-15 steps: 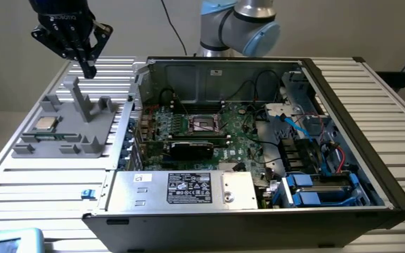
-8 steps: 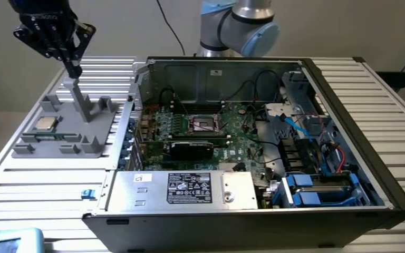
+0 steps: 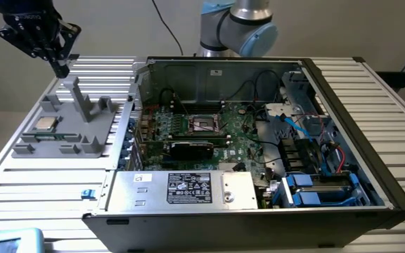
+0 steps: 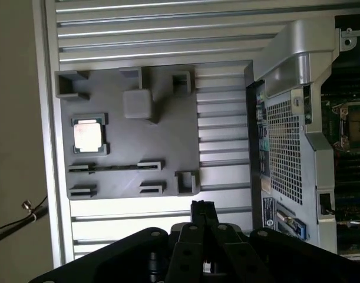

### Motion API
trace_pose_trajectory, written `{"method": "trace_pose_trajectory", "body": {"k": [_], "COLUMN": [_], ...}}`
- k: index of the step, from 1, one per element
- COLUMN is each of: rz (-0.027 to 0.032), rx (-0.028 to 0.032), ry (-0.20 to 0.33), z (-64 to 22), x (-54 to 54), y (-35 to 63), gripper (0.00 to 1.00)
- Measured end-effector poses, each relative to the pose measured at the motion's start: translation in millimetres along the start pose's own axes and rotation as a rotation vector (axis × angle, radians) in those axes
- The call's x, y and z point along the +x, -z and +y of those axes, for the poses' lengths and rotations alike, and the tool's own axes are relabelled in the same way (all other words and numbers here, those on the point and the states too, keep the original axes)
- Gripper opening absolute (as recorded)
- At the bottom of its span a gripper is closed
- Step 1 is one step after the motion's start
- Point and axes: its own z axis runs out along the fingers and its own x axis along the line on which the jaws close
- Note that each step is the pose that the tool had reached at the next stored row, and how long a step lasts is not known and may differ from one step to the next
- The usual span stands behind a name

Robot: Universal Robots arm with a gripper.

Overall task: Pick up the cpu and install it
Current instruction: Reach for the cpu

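Nearest me, the silver power supply box (image 3: 181,188) lies along the front of the open computer case (image 3: 217,79). Past it, the motherboard's socket (image 3: 206,124) shows dark inside its metal frame. At nine o'clock from the socket, the cpu (image 3: 46,123) lies flat in a pocket of the gray holder tray (image 3: 69,129) on the slatted table (image 3: 40,184). Farther back, at ten o'clock, the gripper (image 3: 63,71) hangs over the tray's far edge, its fingers pinched together on nothing, apart from the cpu.
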Motion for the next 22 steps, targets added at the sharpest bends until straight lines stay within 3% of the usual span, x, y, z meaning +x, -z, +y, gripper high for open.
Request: {"method": "trace_pose_trajectory", "body": {"k": [10, 17, 22], "rz": [0.0000, 0.0031, 0.0031], "rx": [0.0006, 0.0072, 0.0072], "ry": [0.000, 0.000, 0.000], "z": [5.2, 28.2, 38.0], "x": [41.2, 48.1, 67.4], "y": [-2.7, -6.2, -10.1], "gripper": [0.11, 0.11, 0.11]}}
